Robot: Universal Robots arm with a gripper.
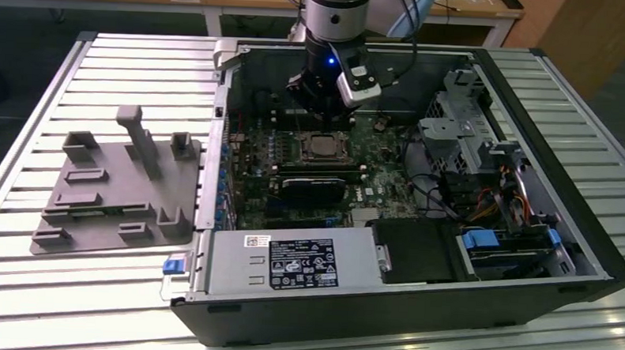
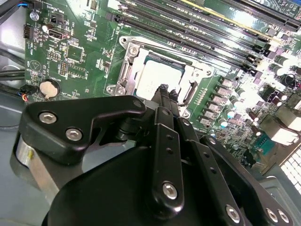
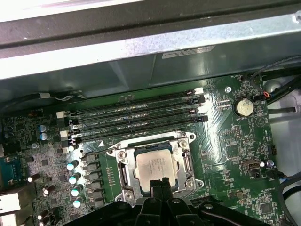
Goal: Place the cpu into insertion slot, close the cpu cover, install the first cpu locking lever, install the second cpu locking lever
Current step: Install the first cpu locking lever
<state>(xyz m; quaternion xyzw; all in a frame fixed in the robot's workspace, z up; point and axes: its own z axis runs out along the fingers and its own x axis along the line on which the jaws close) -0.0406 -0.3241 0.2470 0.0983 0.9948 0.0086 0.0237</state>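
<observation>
The cpu (image 3: 154, 164) lies flat in the insertion slot (image 1: 319, 148), its silver-tan face up, on the green board inside the open computer case. The cpu cover (image 3: 123, 162), a silvery frame, lies down around the chip, with the cpu (image 2: 153, 77) showing through its window. My gripper (image 3: 160, 184) hangs just over the socket's edge with its dark fingers pressed together and nothing visible between them. Its tips (image 2: 164, 89) sit at the rim of the chip. A thin wire lever (image 3: 83, 154) runs along one side of the socket.
Long memory slots (image 3: 136, 117) run beside the socket, with a coin battery (image 3: 244, 107) nearby. A black graphics card (image 1: 312, 187), the power supply (image 1: 287, 262) and a drive cage (image 1: 462, 126) crowd the case. A grey fixture plate (image 1: 116, 190) lies on the slatted table at the exterior view's left.
</observation>
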